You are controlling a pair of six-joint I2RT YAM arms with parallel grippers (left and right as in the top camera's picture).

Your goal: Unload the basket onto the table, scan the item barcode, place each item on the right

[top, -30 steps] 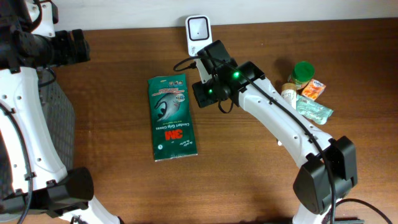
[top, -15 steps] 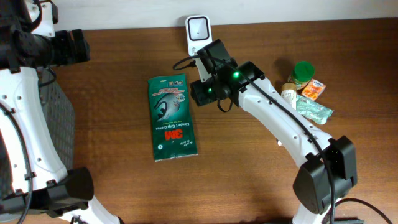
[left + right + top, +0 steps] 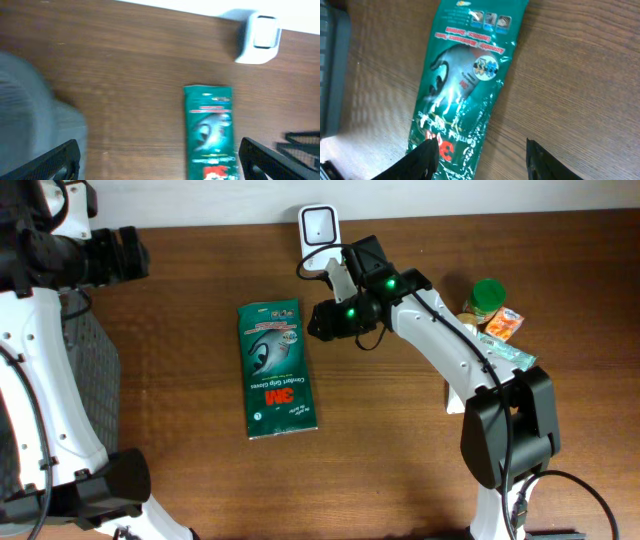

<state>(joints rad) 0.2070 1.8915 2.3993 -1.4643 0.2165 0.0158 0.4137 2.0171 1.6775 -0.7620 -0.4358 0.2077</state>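
Note:
A green 3M glove packet (image 3: 276, 368) lies flat on the wooden table, printed side up; no barcode shows on this face. The white scanner (image 3: 318, 228) stands at the back edge. My right gripper (image 3: 318, 322) hovers just right of the packet's top end. In the right wrist view the packet (image 3: 465, 80) lies below the open right gripper (image 3: 482, 156), which holds nothing. My left gripper (image 3: 161, 161) is wide open and empty, high at the far left. Its view takes in the packet (image 3: 209, 130) and the scanner (image 3: 259, 37).
A green-lidded bottle (image 3: 488, 295), an orange packet (image 3: 503, 324) and a pale green sachet (image 3: 505, 356) cluster at the right. A grey mesh basket (image 3: 95, 365) stands at the left edge. The right arm's cable (image 3: 300, 280) loops near the right wrist.
My right gripper has gone from shut to open, and its arm has swung slightly down and back toward the scanner. The packet and the left arm have not moved.

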